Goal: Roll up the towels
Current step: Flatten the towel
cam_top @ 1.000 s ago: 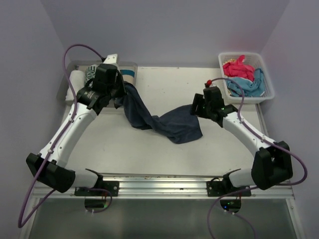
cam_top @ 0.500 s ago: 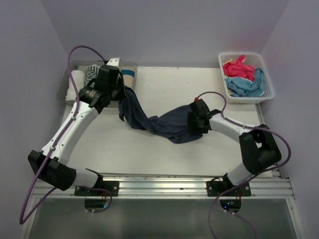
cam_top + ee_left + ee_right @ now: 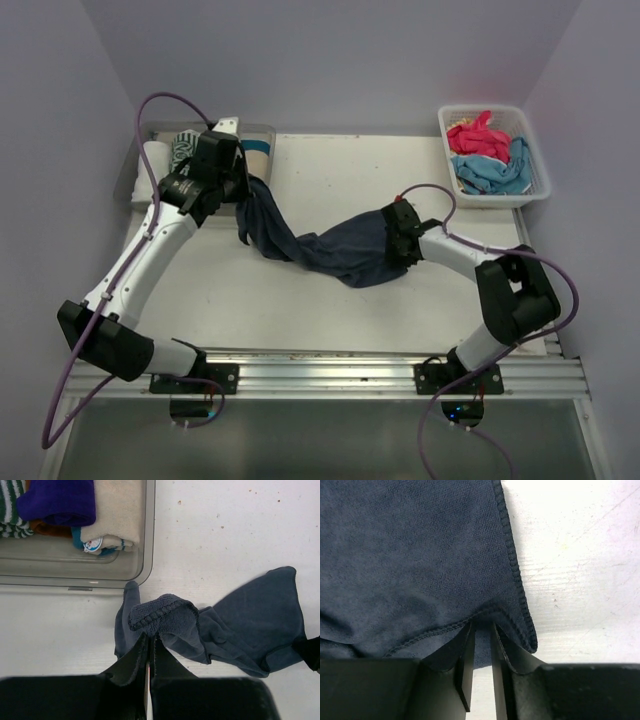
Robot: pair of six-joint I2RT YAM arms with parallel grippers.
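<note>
Towels: one navy towel [image 3: 330,255] is out on the white table [image 3: 330,170], crumpled into a long strip between the two arms. At far left, one clear plastic tub [image 3: 147,555] with rounded corners holds rolled towels. The left wrist view shows four in it: a green-striped towel [image 3: 10,510], a purple towel [image 3: 57,500] with a ribbed knit, a rust-brown towel [image 3: 47,528] mostly hidden under the purple, and a cream towel [image 3: 117,515] with teal trim and a small cartoon tag. The overhead view adds one white roll [image 3: 152,160] at the tub's left end, out of the wrist frame. The left gripper [image 3: 150,637] is clenched on the navy towel's left corner, with the looped hem bunched just above the tips and held up beside the tub's near corner. The right gripper [image 3: 482,627] sits low at the towel's right end. Overhead its fingers are hidden by the wrist. The right wrist view shows them a thin slit apart with the stitched hem puckered down between them, closing on the cloth. That view also shows the fine terry pile, a corded edge seam, and the scuffed, speckled tabletop. At far right, one white lattice basket [image 3: 535,190], seen only overhead, holds two loose heaps: a pink towel [image 3: 475,135] and a light blue towel [image 3: 495,175].
</note>
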